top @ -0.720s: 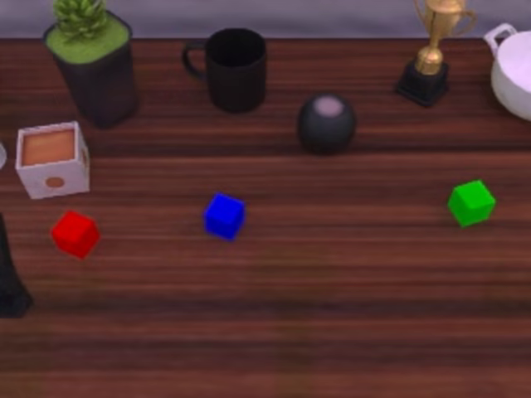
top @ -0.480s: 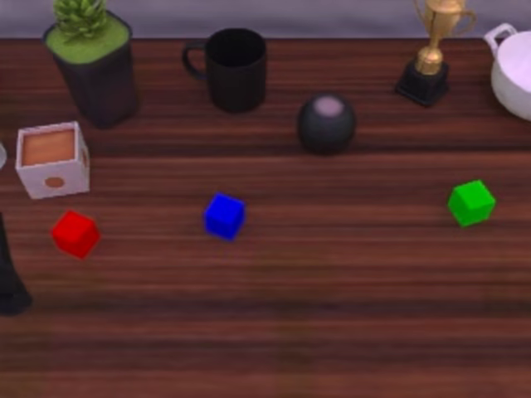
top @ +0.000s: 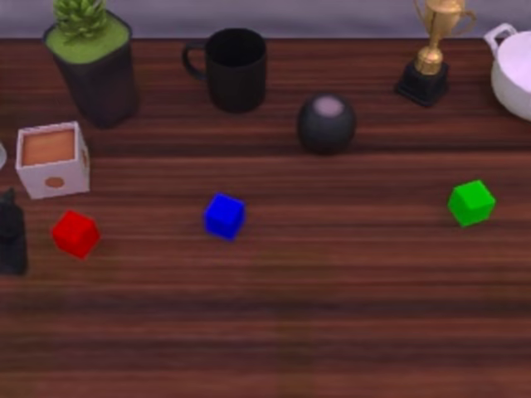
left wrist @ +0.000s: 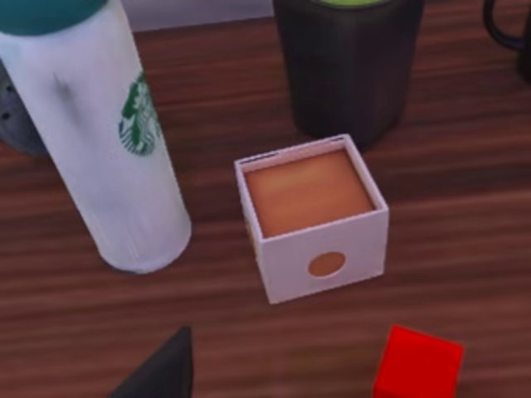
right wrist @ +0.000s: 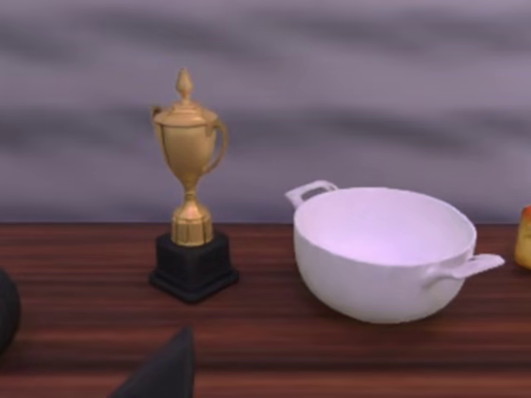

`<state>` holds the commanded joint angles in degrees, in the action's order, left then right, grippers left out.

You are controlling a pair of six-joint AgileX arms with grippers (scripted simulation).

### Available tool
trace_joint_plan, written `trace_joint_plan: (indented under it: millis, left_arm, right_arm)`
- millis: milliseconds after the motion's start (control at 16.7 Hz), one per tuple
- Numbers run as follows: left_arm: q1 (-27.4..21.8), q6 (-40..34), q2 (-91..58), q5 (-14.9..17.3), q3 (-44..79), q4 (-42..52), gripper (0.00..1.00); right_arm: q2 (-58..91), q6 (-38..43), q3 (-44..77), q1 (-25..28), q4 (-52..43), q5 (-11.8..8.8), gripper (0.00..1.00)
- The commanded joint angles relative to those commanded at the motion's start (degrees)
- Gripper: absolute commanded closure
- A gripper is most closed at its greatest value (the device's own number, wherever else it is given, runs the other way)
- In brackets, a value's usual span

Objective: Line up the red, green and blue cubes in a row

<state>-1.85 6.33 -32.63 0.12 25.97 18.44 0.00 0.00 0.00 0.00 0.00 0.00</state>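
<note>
Since a moment ago, the dark left gripper (top: 12,232) has crept up beside the small red cube (top: 75,233); its spread can't be told. White tumbler (left wrist: 108,149) shows a green Starbucks logo.

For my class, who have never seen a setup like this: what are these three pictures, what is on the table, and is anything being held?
This is a simulated table with two robot arms. One picture looks down from above; the other two come from cameras on each arm's wrist. On the table lie a red cube, a blue cube and a green cube, far apart and not yet in a row. Only the left gripper shows from above, at the left edge beside the red cube. The right arm is out of the top view. Nothing is held.
</note>
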Motion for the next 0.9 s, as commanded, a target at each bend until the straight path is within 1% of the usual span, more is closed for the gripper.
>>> trace_joint_plan:
  millis: [480,720,900]
  left_arm:
    - [-2.4,8.4,-48.4,-0.3,31.6,24.7,0.00]
    - [-3.3,11.6,-65.8,-0.3,45.0,34.2,0.00]
    - [-3.7,13.3,-75.2,-0.2,52.4,38.9,0.00]
  right_arm:
    - [0.0,0.0,0.0,0.0,0.0,0.0,0.00]
    - [0.0,0.0,0.0,0.0,0.0,0.0,0.00]
    - [0.0,0.0,0.0,0.0,0.0,0.0,0.00]
